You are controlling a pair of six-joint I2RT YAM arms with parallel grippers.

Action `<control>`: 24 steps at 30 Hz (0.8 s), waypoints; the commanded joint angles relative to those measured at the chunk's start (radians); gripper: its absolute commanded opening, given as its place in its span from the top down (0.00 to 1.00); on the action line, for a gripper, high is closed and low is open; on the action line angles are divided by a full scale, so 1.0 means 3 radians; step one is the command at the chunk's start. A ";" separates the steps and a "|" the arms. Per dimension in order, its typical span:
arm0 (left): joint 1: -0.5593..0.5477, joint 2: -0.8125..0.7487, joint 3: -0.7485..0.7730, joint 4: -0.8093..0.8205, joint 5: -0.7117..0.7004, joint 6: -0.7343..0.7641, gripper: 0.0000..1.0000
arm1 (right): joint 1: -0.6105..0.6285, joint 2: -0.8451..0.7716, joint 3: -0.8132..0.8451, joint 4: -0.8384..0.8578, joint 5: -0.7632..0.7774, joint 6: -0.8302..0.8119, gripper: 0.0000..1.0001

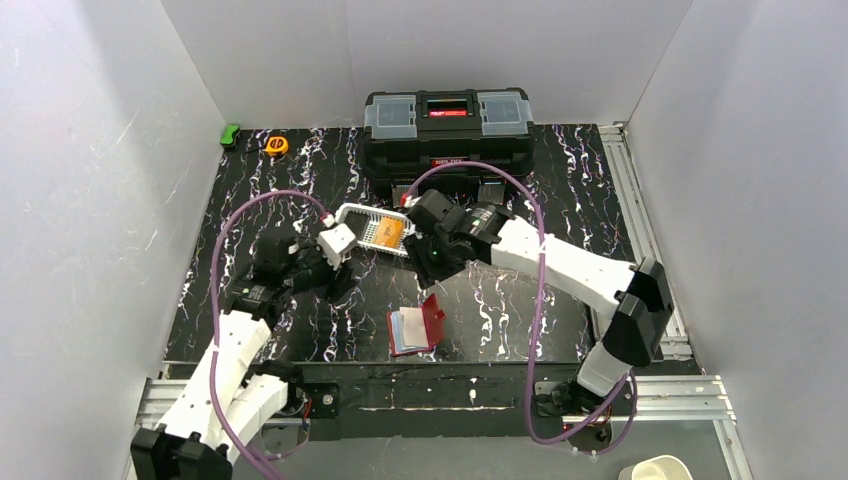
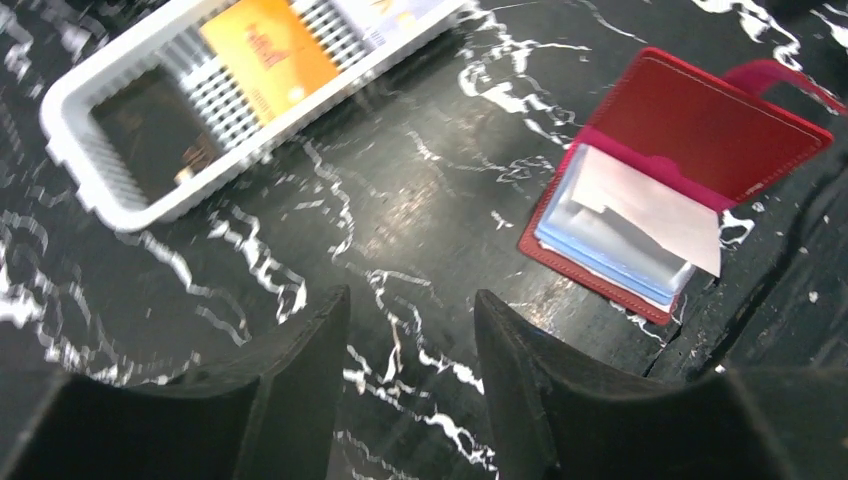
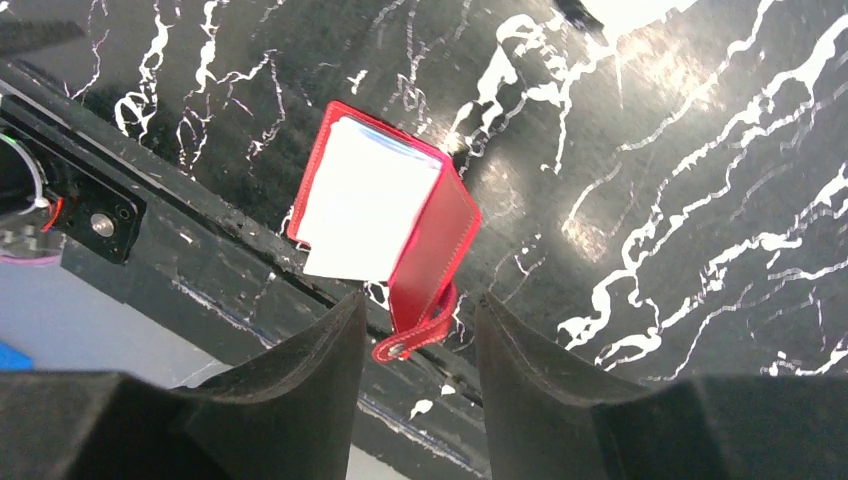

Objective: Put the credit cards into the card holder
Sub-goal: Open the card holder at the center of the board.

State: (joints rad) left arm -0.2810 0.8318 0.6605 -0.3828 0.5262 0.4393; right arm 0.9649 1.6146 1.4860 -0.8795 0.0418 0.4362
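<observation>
The red card holder (image 1: 428, 318) lies open near the table's front edge, its cover tilted up and its snap tab (image 3: 412, 343) hanging. Inside it show a light blue card (image 2: 600, 252) and a pale sheet (image 3: 365, 205) on top. An orange credit card (image 2: 268, 50) and a dark card (image 2: 155, 125) lie in the white mesh basket (image 2: 95, 165). My left gripper (image 2: 412, 295) hovers open and empty over bare table, left of the holder. My right gripper (image 3: 421, 297) is open and empty above the holder, next to the basket (image 1: 350, 213) in the top view.
A big black toolbox (image 1: 447, 135) stands at the back behind the basket. A yellow tape measure (image 1: 276, 145) and a green object (image 1: 230, 134) sit at the back left. Metal rails (image 1: 640, 210) run along the right side and the front edge.
</observation>
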 commanded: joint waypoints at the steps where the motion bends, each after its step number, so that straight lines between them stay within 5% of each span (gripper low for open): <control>1: 0.0376 -0.0189 0.0152 -0.0482 0.0143 -0.0076 0.49 | 0.0119 0.0201 0.0292 -0.0047 0.0357 -0.0125 0.49; 11: 0.0820 0.0230 0.0420 -0.0669 0.0169 -0.0087 0.41 | 0.0575 0.0839 0.0871 -0.0254 0.0707 -0.0295 0.45; 15: 0.0894 0.0294 0.0366 -0.0453 0.0163 -0.0073 0.35 | 0.0251 0.0824 0.0746 0.0032 0.0475 -0.0187 0.31; 18: 0.0931 0.0445 0.0414 -0.0379 0.0242 -0.0045 0.33 | -0.0088 0.0655 0.0523 0.0344 0.0077 -0.0046 0.30; 22: 0.1055 0.0530 0.0483 -0.0423 0.0494 0.0058 0.31 | 0.0244 0.0717 0.0861 -0.0113 0.1231 -0.0379 0.30; 24: 0.1054 0.0535 0.0463 -0.0432 0.0585 0.0061 0.32 | 0.0453 0.0696 0.0885 -0.0185 0.1362 -0.0485 0.33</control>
State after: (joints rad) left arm 0.0288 0.9997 0.7677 -0.5022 0.5976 0.4313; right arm 0.9539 1.8709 1.6768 -0.8818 0.2756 0.3656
